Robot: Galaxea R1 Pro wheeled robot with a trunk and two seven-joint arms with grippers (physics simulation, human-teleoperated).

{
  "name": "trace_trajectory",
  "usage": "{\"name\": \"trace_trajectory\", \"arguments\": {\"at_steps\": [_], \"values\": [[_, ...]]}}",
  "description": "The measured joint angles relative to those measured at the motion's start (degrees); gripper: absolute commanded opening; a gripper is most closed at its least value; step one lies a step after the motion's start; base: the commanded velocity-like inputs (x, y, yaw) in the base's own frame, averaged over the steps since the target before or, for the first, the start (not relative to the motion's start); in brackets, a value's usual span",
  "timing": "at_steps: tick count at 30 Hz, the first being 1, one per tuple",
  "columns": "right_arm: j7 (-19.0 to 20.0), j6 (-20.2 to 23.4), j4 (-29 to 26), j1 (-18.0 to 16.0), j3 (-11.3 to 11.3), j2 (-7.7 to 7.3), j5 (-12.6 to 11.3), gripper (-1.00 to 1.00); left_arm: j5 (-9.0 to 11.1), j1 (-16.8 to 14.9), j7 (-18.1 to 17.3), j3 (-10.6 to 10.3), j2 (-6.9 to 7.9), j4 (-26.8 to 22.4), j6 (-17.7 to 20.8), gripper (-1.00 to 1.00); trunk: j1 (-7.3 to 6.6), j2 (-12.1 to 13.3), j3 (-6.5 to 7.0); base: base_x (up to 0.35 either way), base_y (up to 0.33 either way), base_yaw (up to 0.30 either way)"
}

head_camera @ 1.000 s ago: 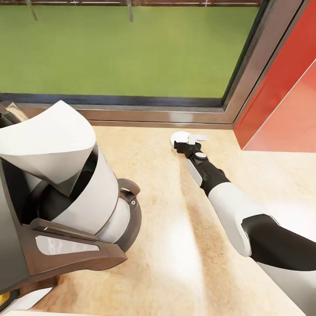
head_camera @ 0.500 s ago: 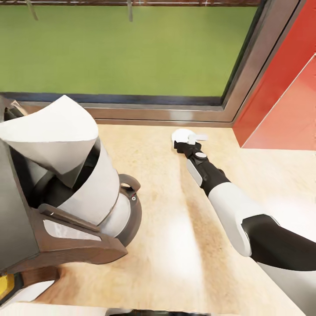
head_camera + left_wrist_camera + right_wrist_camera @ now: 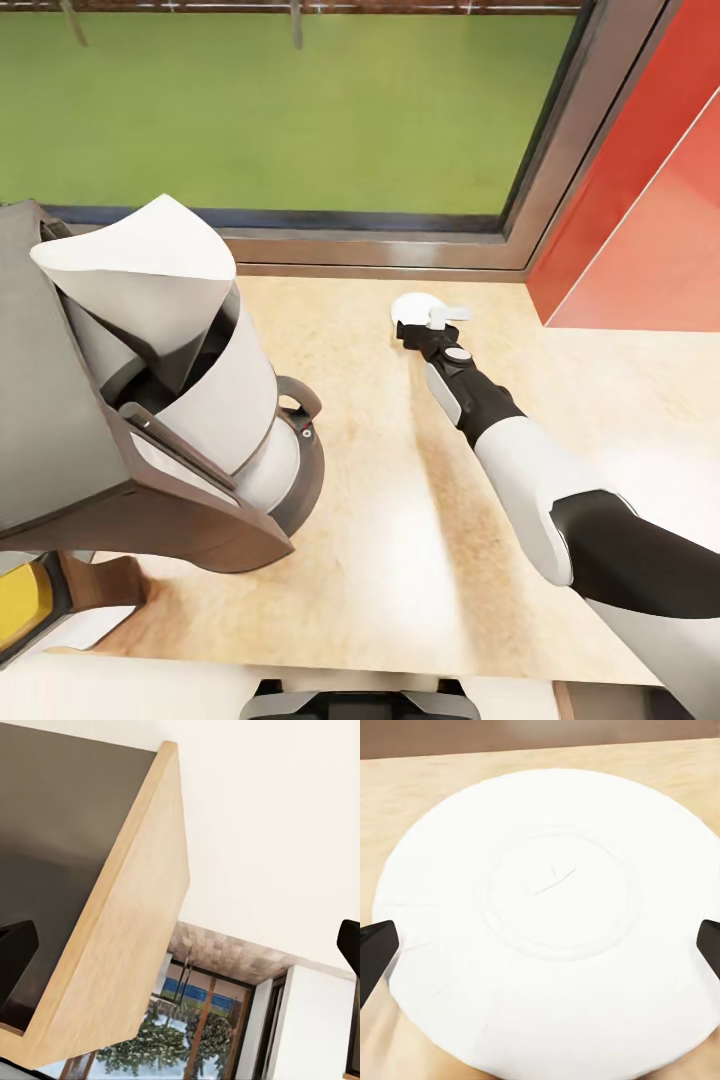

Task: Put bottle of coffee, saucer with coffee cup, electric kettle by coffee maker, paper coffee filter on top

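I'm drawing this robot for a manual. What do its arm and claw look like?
The right arm has glossy white shell segments alternating with black joints, tapering to a slim black wrist with a round white cap. The right claw is black with white parts; its fingertips are dark and wedge-shaped.

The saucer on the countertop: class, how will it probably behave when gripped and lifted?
The saucer looks rigid and thin, so probably light. It lies flat on the countertop, so the right gripper's fingers may struggle to get under its low rim. Its glossy surface could slip.

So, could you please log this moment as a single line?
right gripper: open, over saucer | saucer: flat on kitchen countertop, empty | paper coffee filter: on coffee maker | left gripper: open
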Motion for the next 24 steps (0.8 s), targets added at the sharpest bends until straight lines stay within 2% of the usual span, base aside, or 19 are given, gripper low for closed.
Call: {"name": "trace_trajectory", "arguments": {"at_steps": [4, 10, 24], "values": [[0.06, -0.01, -0.03, 0.01, 0.04, -0.05, -0.12, 1.0, 0.0, 0.01, 0.0, -0.04, -0.06, 0.0, 0.0, 1.0, 0.0, 0.0, 0.0, -0.02, 0.0, 0.0], [0.02, -0.01, -0.05, 0.02, 0.01, -0.06, -0.05, 1.0, 0.0, -0.01, 0.01, -0.01, -0.01, 0.01, -0.01, 1.0, 0.01, 0.0, 0.0, -0.203, 0.0, 0.0], [0.01, 0.0, -0.03, 0.01, 0.0, -0.06, -0.08, 1.0, 0.0, -0.01, -0.17, 0.0, 0.02, 0.0, 0.0, 1.0, 0.0, 0.0, 0.0, -0.006, 0.0, 0.0]]}}
